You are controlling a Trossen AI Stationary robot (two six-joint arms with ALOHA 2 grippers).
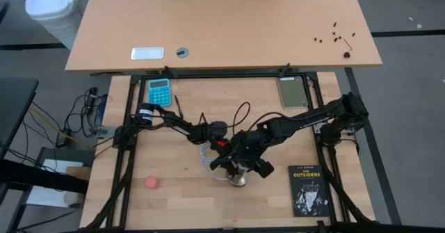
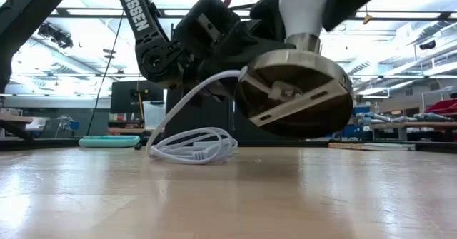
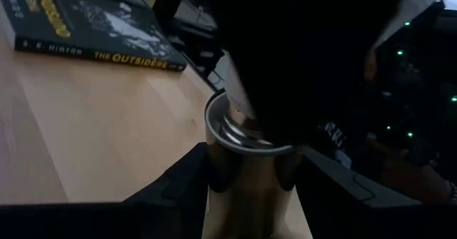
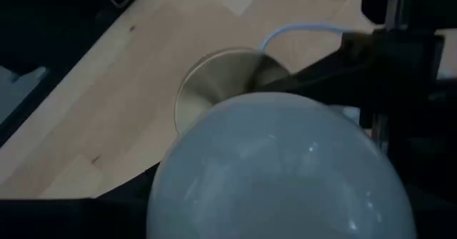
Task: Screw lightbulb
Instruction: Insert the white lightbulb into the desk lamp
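The white frosted lightbulb [image 4: 278, 168] fills the right wrist view and shows at the top of the low view [image 2: 303, 7]. It stands over the round metallic socket [image 2: 296, 93], whose disc base is tilted and off the table. The socket's white cord [image 2: 193, 146] lies coiled on the table behind it. My left gripper [image 3: 250, 196] is shut on the socket's metal barrel. My right gripper [image 1: 249, 165] is shut on the bulb near the table's front middle. The bulb's screw base is partly hidden. My left gripper pinches the socket's upright metal barrel [image 3: 221, 168] between its two fingers, one on each side, below the barrel's open rim. The socket is lifted clear of the table, its disc base [image 2: 314, 100] tilted. My right gripper holds the bulb's glass globe [image 4: 161, 189] between its two fingers, coming from above along the bulb's axis. The bulb stands base down over the socket; its base shows in the socket's open rim.
A black book, "The Outsiders" [image 1: 309, 189], lies at the front right. A red ball [image 1: 151, 183] lies at the front left. A teal calculator [image 1: 159, 92] and a grey-green pad [image 1: 293, 91] lie at the far edge.
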